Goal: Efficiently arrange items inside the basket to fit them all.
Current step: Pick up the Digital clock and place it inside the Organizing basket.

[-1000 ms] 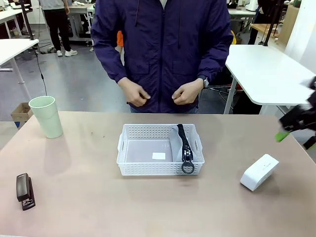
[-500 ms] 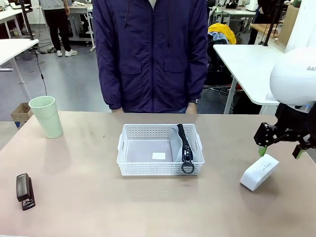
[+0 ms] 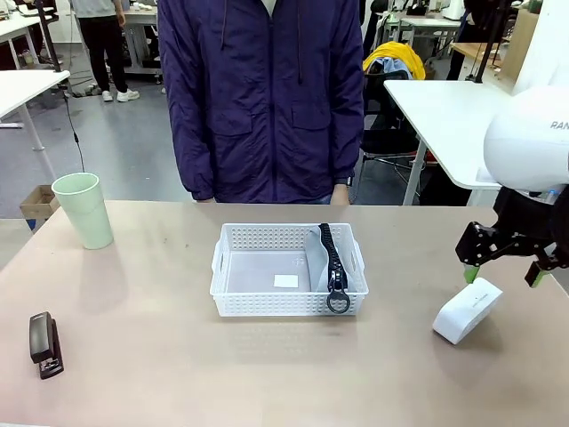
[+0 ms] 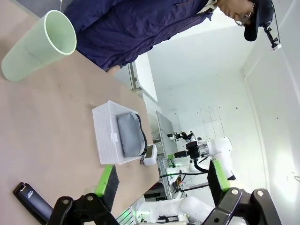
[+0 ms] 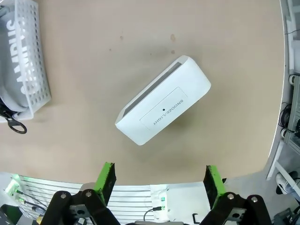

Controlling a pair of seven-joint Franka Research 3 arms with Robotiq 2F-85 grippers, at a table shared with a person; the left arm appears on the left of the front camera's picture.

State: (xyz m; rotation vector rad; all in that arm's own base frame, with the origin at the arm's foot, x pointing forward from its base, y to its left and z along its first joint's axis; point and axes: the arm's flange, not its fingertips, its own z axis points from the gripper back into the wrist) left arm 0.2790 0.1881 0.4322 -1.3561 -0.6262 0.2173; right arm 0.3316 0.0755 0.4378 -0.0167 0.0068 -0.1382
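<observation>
Right gripper (image 3: 503, 272) hangs with its jaws spread wide just above the white box (image 3: 468, 310), gripping nothing; its arm is cut off by the frame edge. Left gripper (image 4: 161, 180) is equally wide and empty. The smooth, round-cornered box lies askew on the table at 4 o'clock from the basket (image 3: 267, 302). The basket's lattice wall half hides the soft grey pouch (image 3: 315, 258) at its 3 o'clock end, ring pull hanging outside. A matte pale green cup (image 3: 83, 210) stands at 10 o'clock and the black stapler (image 3: 44, 342) lies at 8 o'clock.
</observation>
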